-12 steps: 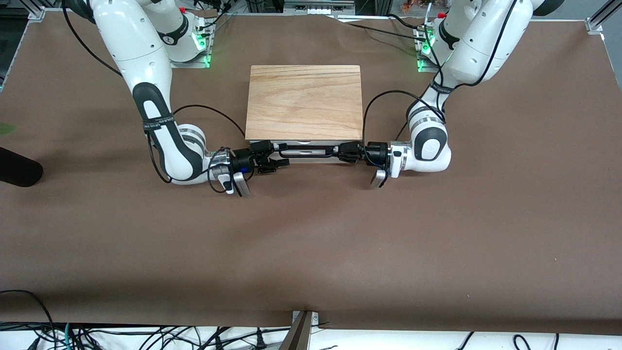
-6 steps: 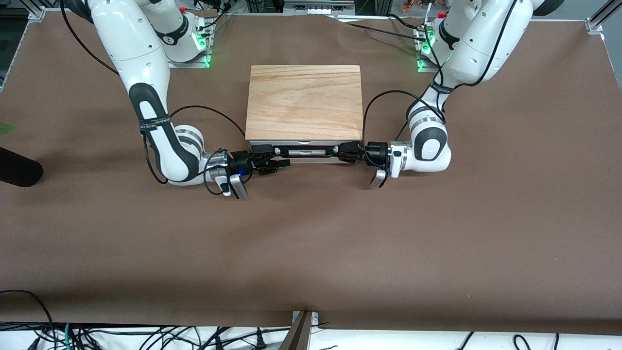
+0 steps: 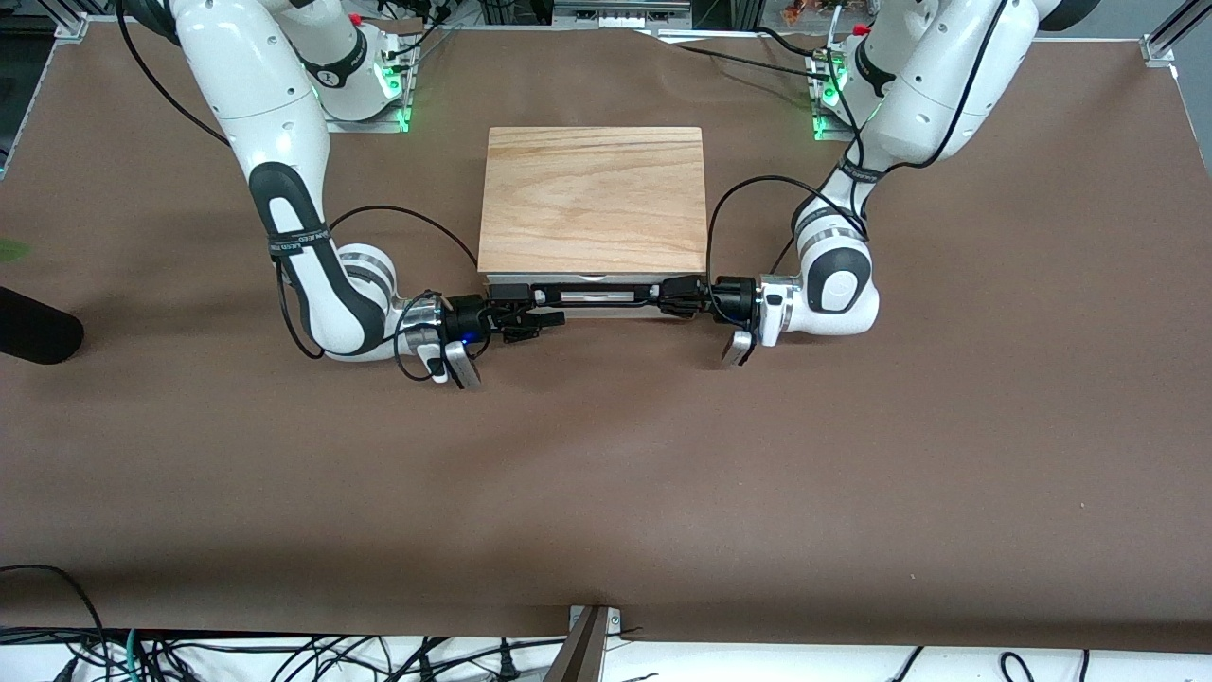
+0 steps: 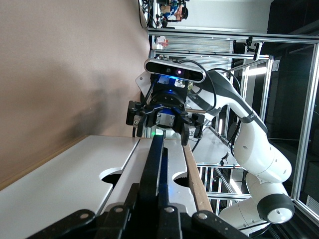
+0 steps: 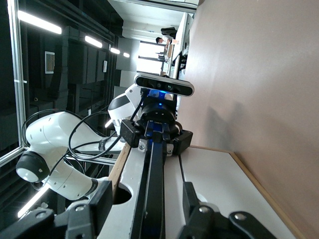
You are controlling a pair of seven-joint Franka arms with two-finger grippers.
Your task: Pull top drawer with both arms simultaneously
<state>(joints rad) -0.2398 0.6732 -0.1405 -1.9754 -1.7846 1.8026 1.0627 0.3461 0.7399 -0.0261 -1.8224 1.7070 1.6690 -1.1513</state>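
You have both grippers at the top drawer's (image 3: 595, 299) handle (image 3: 597, 290), the left clamped on it, the right still closing: left gripper (image 3: 674, 296) and right gripper (image 3: 526, 313) at their own arms' ends. The drawer looks barely open under the cabinet top (image 3: 594, 197); the pull remains.

The bench (image 3: 606, 493) is covered edge to edge with brown sheeting. One cabinet (image 3: 594, 199) with a light wood-grain top stands directly on it, upper centre of the frame.

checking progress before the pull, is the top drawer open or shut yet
Shut, or nearly: in the front view the top drawer shows only its white front under the cabinet top, no wood interior. Both pincers sit at its black handle.
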